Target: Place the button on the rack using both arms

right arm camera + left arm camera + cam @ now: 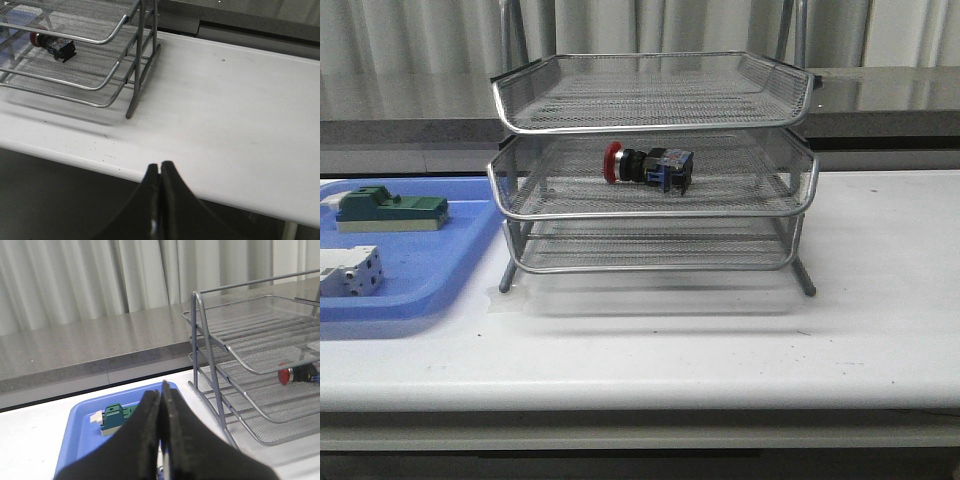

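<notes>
The button (646, 165) lies on its side on the middle tier of the wire rack (653, 208), red head pointing left. The left wrist view shows the button (296, 374) on that tier of the rack (260, 352), and the right wrist view shows the button (52, 44) in the rack (90, 60) too. Neither arm appears in the front view. My left gripper (161, 390) is shut and empty, held level in front of the blue tray, well clear of the rack. Off the table's front edge, my right gripper (159, 166) is shut and empty, far from the rack.
A flat blue tray (420, 290) sits left of the rack, holding a green-topped block (390, 209) and a white terminal block (348, 272). The same tray (80, 435) and green block (114, 420) lie ahead of my left gripper. A grey ledge (880, 100) runs behind the table.
</notes>
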Robot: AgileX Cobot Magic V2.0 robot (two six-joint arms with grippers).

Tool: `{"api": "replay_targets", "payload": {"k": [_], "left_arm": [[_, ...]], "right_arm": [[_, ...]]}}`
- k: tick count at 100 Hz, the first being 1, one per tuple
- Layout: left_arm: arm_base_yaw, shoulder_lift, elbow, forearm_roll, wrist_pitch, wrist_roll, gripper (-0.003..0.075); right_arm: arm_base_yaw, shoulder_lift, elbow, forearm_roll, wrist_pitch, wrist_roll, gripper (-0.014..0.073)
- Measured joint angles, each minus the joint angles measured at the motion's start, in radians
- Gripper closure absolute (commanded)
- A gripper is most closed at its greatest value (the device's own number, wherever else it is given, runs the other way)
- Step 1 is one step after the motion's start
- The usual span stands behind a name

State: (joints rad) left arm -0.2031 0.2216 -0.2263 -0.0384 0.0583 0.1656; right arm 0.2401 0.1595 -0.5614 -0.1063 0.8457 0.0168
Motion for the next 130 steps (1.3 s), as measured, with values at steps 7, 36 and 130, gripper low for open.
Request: {"api": "replay_targets", "payload": {"k": [7, 36, 130], "left_arm": [[0.000, 0.000, 0.000, 0.000, 0.000, 0.000, 0.0740], [0.000, 0.000, 0.000, 0.000, 0.000, 0.000, 0.0740], [0.000, 0.000, 0.000, 0.000, 0.000, 0.000, 0.0740]], "right_arm": [[0.000, 0.000, 0.000, 0.000, 0.000, 0.000, 0.0654], [0.000, 0.000, 0.000, 0.000, 0.000, 0.000, 0.0654], [-0.136, -0.132, 0.538, 0.079, -0.735, 0.002, 0.0654]]}}
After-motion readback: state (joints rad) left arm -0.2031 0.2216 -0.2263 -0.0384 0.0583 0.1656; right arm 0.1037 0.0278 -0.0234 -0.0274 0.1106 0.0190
